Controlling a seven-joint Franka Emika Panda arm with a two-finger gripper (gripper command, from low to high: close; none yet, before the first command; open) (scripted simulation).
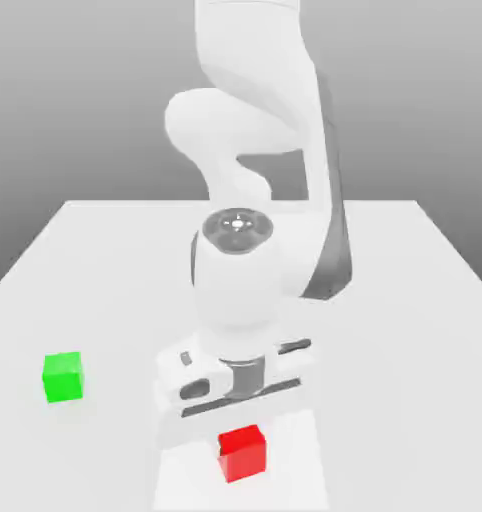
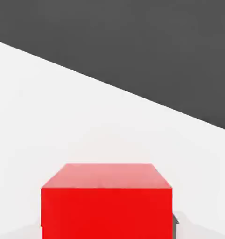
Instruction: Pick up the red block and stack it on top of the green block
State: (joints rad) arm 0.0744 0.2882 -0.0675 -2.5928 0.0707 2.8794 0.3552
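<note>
Plainly unmarked: red block [image 1: 242, 451], green block [image 1: 63, 376].

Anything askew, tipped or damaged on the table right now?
Nothing stands out. The small bright red cube is held between the gripper's fingers, just above the white table; the small bright green cube sits flat, apart, toward the exterior view's left. Both look intact.

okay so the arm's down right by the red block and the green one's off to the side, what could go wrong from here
1. The red block is held near the table's front edge in the exterior view; a loose grip could let it fall off.
2. In the hand view the red block appears partly cut off, so the grasp may be off-centre and the cube may twist or slip when moved.
3. The green block lies well toward the exterior view's left, so a weak hold could drop the cube on the way across.
</note>
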